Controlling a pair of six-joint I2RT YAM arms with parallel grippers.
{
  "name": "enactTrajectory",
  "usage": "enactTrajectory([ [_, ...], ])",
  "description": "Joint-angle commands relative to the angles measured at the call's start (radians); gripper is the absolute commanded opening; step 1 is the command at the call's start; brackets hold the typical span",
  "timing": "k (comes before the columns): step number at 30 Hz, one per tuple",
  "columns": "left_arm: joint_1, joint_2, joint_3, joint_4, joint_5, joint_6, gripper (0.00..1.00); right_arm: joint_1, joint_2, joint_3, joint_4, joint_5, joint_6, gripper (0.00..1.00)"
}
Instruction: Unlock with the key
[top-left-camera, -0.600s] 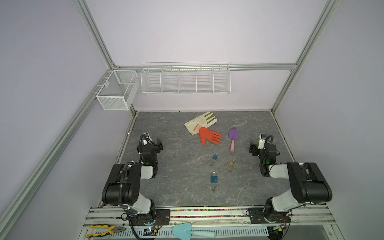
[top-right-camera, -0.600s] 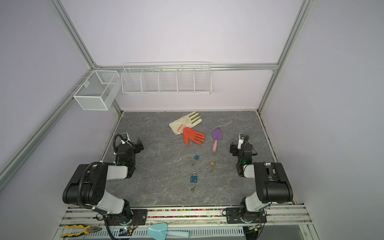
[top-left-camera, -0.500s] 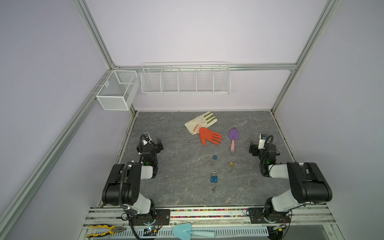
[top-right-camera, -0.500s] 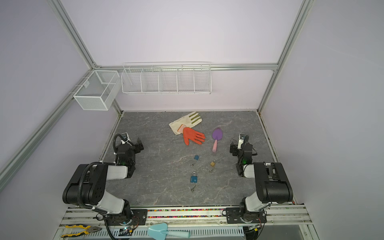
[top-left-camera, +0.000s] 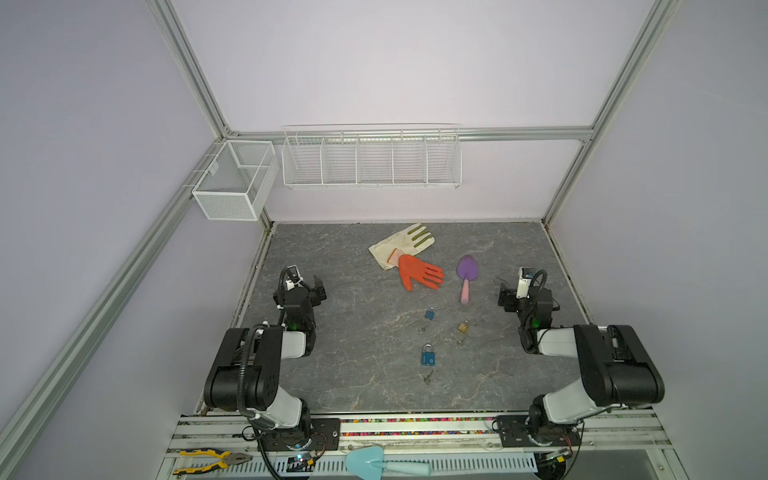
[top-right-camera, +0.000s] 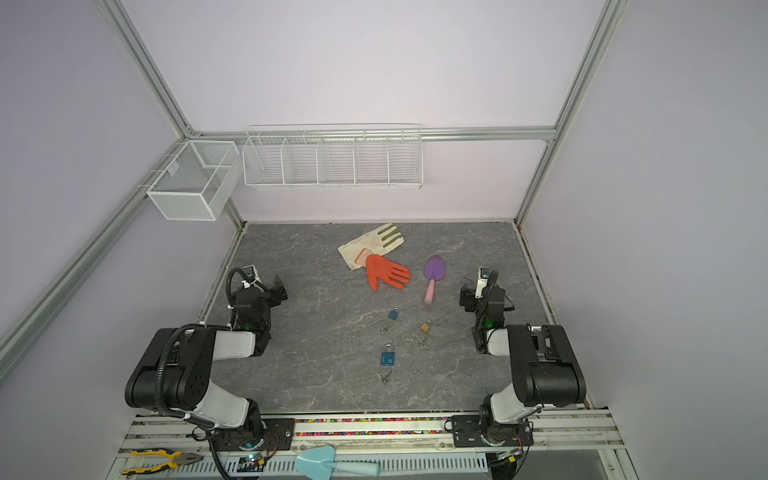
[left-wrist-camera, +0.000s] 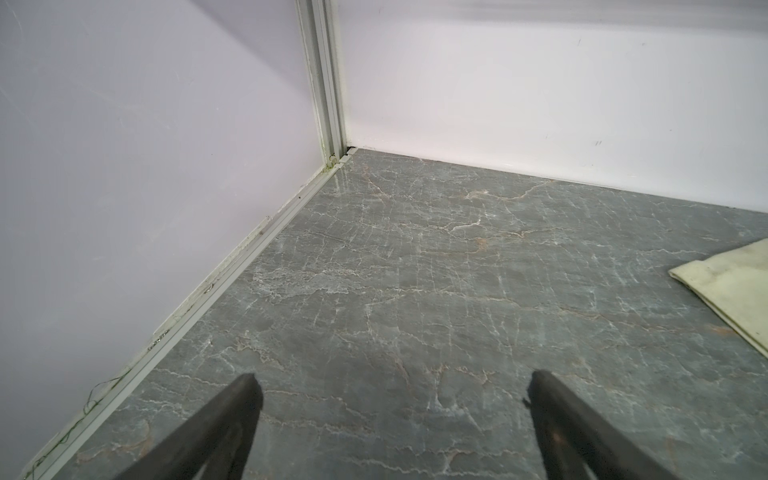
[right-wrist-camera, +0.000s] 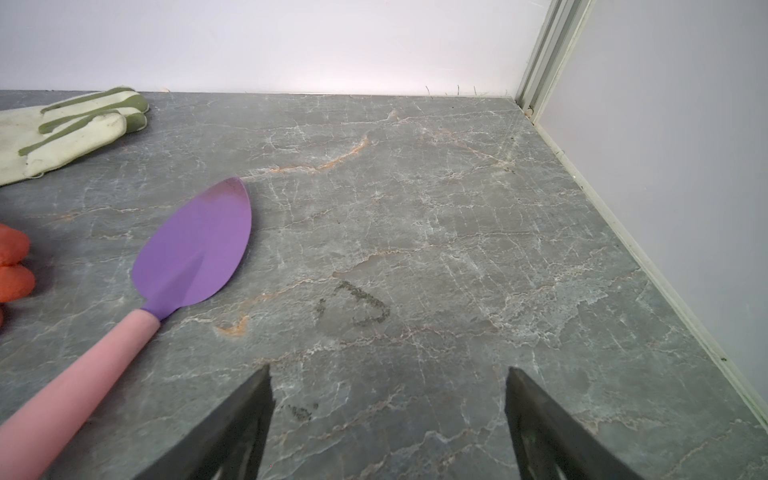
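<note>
Padlocks lie in the lower middle of both top views, three of them on the grey bench (top-left-camera: 353, 374), each with a small key just below it in the frame: a large blue padlock (top-left-camera: 429, 357) with its key (top-left-camera: 427, 377), a small blue padlock (top-left-camera: 430, 313) and a brass padlock (top-left-camera: 464, 327). The large one lies flat with its shackle toward the top of the frame, so its long axis runs up-down. Its key looks slightly slanted off that line, though it is too small to be sure.

The left hand (left-wrist-camera: 392, 386) is spread wide over bare bench at middle left of the top views. The right hand (right-wrist-camera: 388, 378) is likewise released and empty at middle right, beside the purple trowel (right-wrist-camera: 195, 249). Neither touches a lock or key.

All three locks sit right of centre, so the right hand is likely the nearer. From it they lie toward the lower left of the frame, and from the left hand toward the lower right.
</note>
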Motion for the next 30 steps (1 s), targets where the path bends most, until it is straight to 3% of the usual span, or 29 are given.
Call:
enactTrajectory([
  [1, 0.006, 0.002, -0.007, 0.024, -0.013, -0.002, 1.00, 0.006, -0.011, 0.001, 0.024, -0.013, -0.023, 0.89],
  [20, 0.006, -0.019, -0.022, 0.032, 0.000, 0.000, 1.00, 0.006, -0.030, -0.002, 0.014, -0.043, -0.036, 0.88],
  [26, 0.006, -0.194, -0.071, -0.028, 0.000, 0.001, 1.00, 0.006, -0.129, 0.052, -0.179, -0.017, -0.016, 0.89],
  [30, 0.006, -0.372, -0.050, -0.218, 0.005, -0.050, 1.00, 0.003, -0.218, 0.080, -0.298, -0.018, 0.001, 0.89],
])
